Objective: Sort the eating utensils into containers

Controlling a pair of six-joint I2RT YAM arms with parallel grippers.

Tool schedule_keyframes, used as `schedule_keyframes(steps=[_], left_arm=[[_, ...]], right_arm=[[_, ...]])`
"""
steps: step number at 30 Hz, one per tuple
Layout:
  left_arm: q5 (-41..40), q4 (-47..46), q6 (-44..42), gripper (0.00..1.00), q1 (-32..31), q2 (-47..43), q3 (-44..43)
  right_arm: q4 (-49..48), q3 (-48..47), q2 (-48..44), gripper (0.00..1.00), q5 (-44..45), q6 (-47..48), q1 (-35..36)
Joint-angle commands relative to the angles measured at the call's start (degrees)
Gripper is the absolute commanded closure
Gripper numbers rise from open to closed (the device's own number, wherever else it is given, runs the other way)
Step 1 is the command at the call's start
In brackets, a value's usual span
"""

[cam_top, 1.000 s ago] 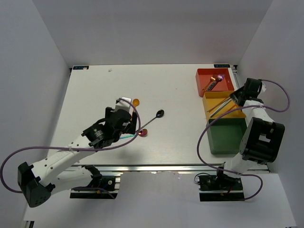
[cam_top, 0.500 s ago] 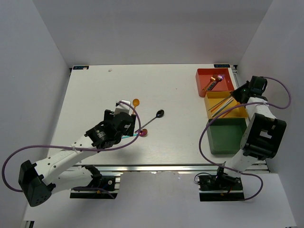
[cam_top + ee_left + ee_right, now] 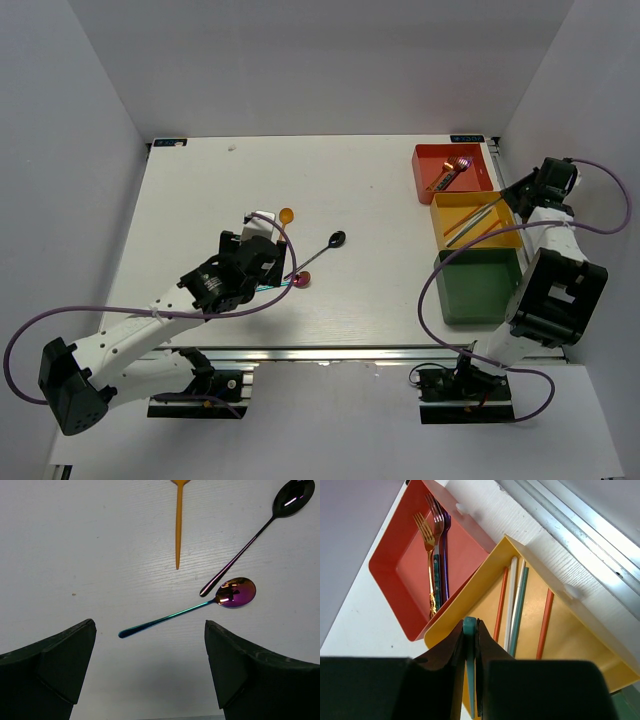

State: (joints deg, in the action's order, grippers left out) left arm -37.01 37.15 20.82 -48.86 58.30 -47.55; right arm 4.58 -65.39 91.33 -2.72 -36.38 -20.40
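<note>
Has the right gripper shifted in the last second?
Yes. The right gripper has drawn back rightward, from above the yellow tray toward its right edge, shut on a teal chopstick.

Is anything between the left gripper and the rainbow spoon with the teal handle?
Nothing visible. The left gripper hangs open above the teal-handled spoon, its handle end between the fingers. A dark spoon lies nearby.

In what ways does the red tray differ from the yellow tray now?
The red tray holds forks; the yellow tray holds chopsticks. The red tray's pieces lie bunched together; the yellow tray's lie spread apart. The right pincer, shut on a teal chopstick, hangs at the yellow tray's edge, away from the red tray. Both are shallow, rectangular and side by side.
</note>
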Motion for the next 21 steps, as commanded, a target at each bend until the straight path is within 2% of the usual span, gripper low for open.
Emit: schedule_keyframes(steps=[1, 21], left_arm=[[0.45, -1.29, 0.01, 0.02, -0.01, -0.74, -0.17], [1.33, -1.46, -0.25, 0.02, -0.01, -0.12, 0.00]], right_arm=[[-0.44, -1.42, 0.34, 1.00, 1.49, 1.75, 0.19], [-3.43, 2.71, 5.96, 1.00, -2.20, -1.94, 5.37]])
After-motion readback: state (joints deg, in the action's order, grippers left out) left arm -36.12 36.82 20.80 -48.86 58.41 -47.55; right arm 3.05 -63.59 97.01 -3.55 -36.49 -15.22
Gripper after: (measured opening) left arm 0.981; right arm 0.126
